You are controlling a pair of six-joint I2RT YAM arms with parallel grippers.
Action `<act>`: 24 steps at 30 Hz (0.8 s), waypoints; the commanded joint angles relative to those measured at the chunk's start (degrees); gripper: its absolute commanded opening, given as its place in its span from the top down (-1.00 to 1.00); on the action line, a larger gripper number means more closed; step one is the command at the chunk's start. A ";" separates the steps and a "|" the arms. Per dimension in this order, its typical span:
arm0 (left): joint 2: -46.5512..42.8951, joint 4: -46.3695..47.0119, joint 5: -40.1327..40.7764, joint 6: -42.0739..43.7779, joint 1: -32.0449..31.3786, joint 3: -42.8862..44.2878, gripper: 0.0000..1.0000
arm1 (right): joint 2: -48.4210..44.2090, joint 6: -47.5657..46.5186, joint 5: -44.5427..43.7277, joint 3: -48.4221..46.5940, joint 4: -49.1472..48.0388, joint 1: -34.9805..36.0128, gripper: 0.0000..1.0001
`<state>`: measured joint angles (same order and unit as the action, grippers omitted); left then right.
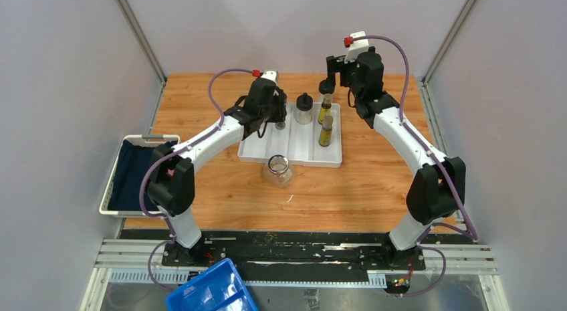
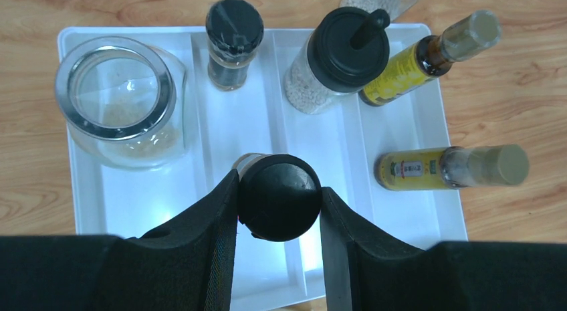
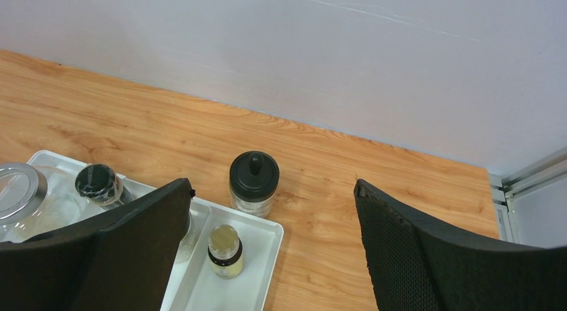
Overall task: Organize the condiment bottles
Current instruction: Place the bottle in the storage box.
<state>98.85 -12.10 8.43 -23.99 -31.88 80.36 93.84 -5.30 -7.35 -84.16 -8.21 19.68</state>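
The white divided tray (image 1: 267, 154) holds several condiment bottles. My left gripper (image 2: 279, 204) is shut on the black cap of a tiny dark shaker (image 2: 279, 196) over a middle compartment; it shows in the top view (image 1: 279, 122). Around it stand a clear glass jar (image 2: 120, 100), a second shaker (image 2: 233, 40), a round black-capped bottle (image 2: 337, 57) and two oil bottles (image 2: 428, 53) (image 2: 448, 167). A second glass jar (image 1: 278, 169) sits on the table before the tray. My right gripper (image 3: 273, 185) is open above the other round black-capped bottle (image 3: 254, 180), which stands on the table beyond the tray corner.
A white basket (image 1: 110, 184) with dark cloth hangs off the table's left edge. A blue bin (image 1: 210, 291) sits below the near rail. Grey walls and metal posts close in the back and sides.
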 commanded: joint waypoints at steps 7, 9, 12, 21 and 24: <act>7.28 4.46 2.61 0.32 -1.07 3.40 1.00 | -2.43 2.30 2.30 2.05 -3.92 -2.62 -0.90; 8.67 5.07 3.47 0.75 -1.17 3.72 1.00 | -2.21 2.37 2.56 2.05 -4.17 -2.67 -0.90; 10.48 6.05 4.44 1.57 -1.10 4.22 1.00 | -1.72 2.49 2.96 1.85 -4.32 -2.85 -0.90; 13.86 7.59 6.83 3.20 -1.21 5.38 1.00 | 0.00 2.88 3.66 1.22 -4.41 -3.40 -0.90; 14.37 8.19 7.47 3.45 -1.21 5.34 1.00 | 0.98 3.07 3.77 0.20 -3.66 -3.59 -0.90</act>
<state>112.12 -6.94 13.56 -21.71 -32.51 83.92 93.58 -3.44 -4.25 -82.67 -11.11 17.23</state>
